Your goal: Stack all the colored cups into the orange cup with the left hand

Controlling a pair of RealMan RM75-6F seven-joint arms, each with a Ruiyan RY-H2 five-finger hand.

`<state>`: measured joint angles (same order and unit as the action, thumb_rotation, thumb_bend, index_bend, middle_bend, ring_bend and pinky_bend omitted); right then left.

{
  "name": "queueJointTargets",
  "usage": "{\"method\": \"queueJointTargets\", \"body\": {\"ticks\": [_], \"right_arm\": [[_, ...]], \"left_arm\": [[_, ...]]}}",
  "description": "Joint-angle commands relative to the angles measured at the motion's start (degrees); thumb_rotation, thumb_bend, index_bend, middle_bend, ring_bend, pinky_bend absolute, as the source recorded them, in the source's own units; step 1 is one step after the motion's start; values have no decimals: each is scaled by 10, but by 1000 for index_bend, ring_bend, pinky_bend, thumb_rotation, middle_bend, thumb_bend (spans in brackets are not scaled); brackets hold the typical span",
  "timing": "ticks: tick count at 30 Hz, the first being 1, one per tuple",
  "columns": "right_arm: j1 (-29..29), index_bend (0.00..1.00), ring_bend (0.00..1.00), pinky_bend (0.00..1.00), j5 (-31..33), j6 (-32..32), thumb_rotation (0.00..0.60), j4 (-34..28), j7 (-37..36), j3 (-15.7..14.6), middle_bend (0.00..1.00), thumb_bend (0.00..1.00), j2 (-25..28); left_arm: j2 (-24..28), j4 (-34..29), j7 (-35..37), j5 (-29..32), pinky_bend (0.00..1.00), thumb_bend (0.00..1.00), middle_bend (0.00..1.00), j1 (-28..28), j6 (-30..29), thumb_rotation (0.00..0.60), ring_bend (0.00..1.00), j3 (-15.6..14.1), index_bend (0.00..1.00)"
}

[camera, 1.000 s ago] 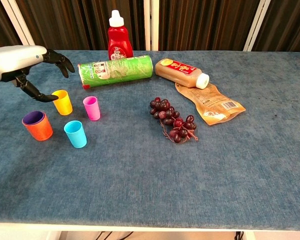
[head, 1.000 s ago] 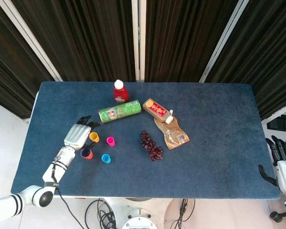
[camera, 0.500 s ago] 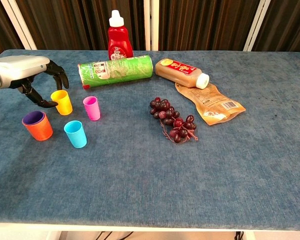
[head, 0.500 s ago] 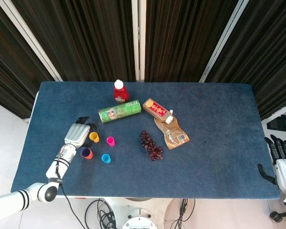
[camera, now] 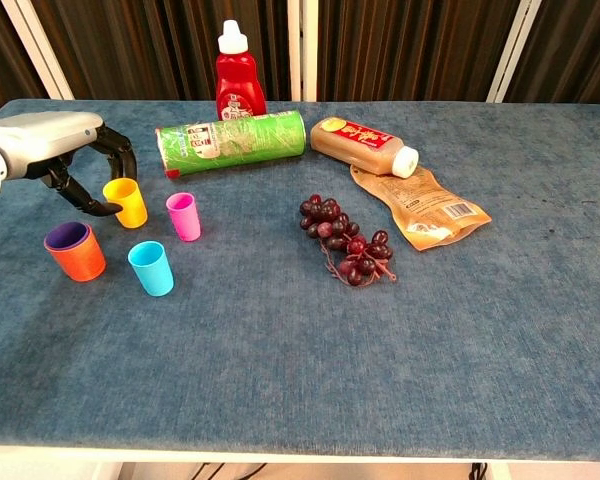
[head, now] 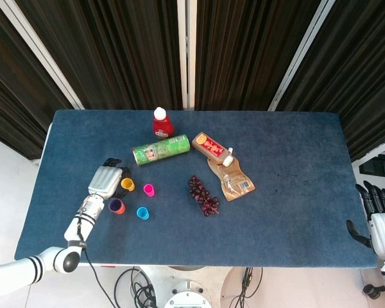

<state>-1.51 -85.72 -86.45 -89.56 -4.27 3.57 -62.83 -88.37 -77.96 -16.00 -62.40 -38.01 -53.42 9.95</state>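
Fingers (camera: 115,160) curled around the yellow cup (camera: 126,203), dark tips flanking its rim, not plainly pressing on it; whether contact is made, impossible to tell from either view. Left hand (camera: 55,145) low over the surface (camera: 480,330), reaching in from the near left edge, nothing lifted. Yellow cup upright, just beside the pink cup (camera: 184,216), with the blue cup (camera: 151,268) nearer the front edge. Orange cup (camera: 76,251) upright beside the blue one, a purple cup (camera: 67,235) already nested inside, only its rim showing.

Risks from here: a closing squeeze set too high on the rim, tipping the light cup rather than gripping it; a sideways nudge knocking it into the pink cup close by. On transfer, a low carry liable to clip the orange cup's rim and topple the stack; a tilted release likely to leave the cup jammed askew.

Farther out: green can (camera: 232,142) lying on its side behind the cups, red bottle (camera: 240,85) upright beyond it, grapes (camera: 345,240), a lying drink bottle (camera: 363,145) against a pouch (camera: 420,208). Right hand (head: 380,215) idle off the far right edge, fingers spread, holding nothing.
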Motion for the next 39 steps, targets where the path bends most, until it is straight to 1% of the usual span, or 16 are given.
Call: {"method": "queueJointTargets", "body": {"ticks": [1,5,9,11,15,20,26,39], "right_arm": [[1,0,0,0,2,0,600,0,-1,0,0,295,1],[1,0,0,0,0,0,600,1,-3,-1,0,295,1],[0,0,0,0,2,1,600,4,0,1,0,295,-1],[0,0,0,0,3,-5,600,11,15,4,0,295,-7],[0,0,0,0,1,-6,600,12,19,3,0,295,-13],[-1,0,0,0,0,-7,600,12,27,4,0,295,-15],[-1,0,0,0,-3,-8,600,8,30,2,0,296,-17],[0,0,0,0,-1,-6,600,3,28,1,0,296,-12]], "left_arm": [[15,-26,7,-10,133,268,472,6,-21,600,134,6,465],[47,-78,6,-23,133,268,481,21,-55,600,134,7,474],[93,-148,-4,-28,133,265,484,43,-73,600,134,-10,477],[114,-175,-12,-34,132,264,484,53,-84,600,134,-19,477],[143,-216,-16,-38,132,263,487,73,-102,600,136,-33,481],[164,-247,-18,-49,133,262,489,90,-115,600,146,-50,483],[164,-250,-22,-59,133,262,490,102,-121,600,146,-67,486],[144,-221,16,-57,133,262,490,111,-109,600,146,-67,484]]}}
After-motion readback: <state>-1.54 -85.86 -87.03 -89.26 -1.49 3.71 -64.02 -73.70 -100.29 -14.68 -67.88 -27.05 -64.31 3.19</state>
